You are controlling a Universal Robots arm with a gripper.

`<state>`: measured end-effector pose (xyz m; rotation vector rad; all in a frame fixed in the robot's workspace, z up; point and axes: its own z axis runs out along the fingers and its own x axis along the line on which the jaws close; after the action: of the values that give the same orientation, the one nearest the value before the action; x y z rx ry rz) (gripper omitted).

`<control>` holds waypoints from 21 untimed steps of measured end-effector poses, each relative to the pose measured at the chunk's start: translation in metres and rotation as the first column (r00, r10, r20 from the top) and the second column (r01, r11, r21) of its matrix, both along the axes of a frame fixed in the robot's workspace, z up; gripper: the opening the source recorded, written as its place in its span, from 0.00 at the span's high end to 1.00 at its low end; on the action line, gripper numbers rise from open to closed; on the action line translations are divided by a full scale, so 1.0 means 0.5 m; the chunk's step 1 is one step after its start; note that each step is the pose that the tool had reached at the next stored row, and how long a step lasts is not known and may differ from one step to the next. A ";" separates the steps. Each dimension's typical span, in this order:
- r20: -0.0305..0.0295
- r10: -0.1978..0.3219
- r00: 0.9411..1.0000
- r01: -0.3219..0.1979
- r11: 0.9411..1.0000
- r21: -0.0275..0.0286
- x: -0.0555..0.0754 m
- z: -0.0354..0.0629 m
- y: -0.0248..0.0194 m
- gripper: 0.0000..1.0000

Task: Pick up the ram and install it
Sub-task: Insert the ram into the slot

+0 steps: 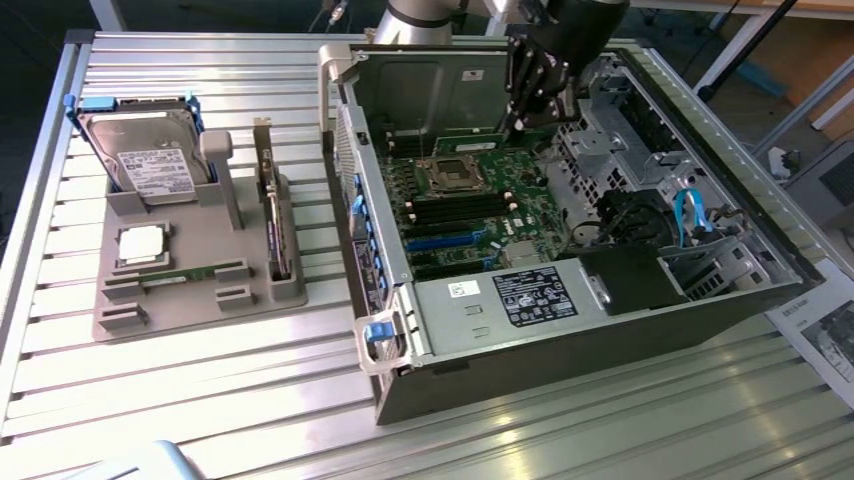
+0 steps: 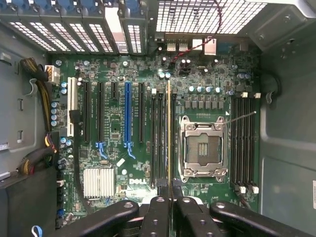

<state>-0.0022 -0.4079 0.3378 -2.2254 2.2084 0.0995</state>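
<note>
The gripper (image 2: pixel 171 200) is closed on the ram (image 2: pixel 169 133), which is seen edge-on as a thin green-and-gold strip reaching out from between the black fingers (image 2: pixel 157 212). It hangs over a green motherboard (image 2: pixel 118 64) inside a computer case. The ram runs parallel to a group of black memory slots (image 2: pixel 157 138) and lies between them and the open metal processor socket (image 2: pixel 203 148). More memory slots (image 2: pixel 244 143) sit on the socket's far side. A blue card slot (image 2: pixel 128 116) stands among black ones, near a silver finned heatsink (image 2: pixel 99 181). Yellow and black cables (image 2: pixel 35 81) run along the case wall.
</note>
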 end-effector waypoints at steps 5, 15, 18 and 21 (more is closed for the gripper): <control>0.000 0.000 1.000 0.000 1.000 0.000 0.000 -0.013 -0.0009 0.88; 0.000 0.000 1.000 0.000 1.000 0.000 0.000 -0.040 -0.0029 0.88; 0.000 0.000 1.000 0.000 1.000 0.000 0.000 -0.049 -0.0036 0.88; 0.000 0.000 1.000 0.000 1.000 0.000 0.000 -0.058 -0.0040 0.88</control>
<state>-0.0020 -0.4099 0.3087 -2.2256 2.2083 0.0997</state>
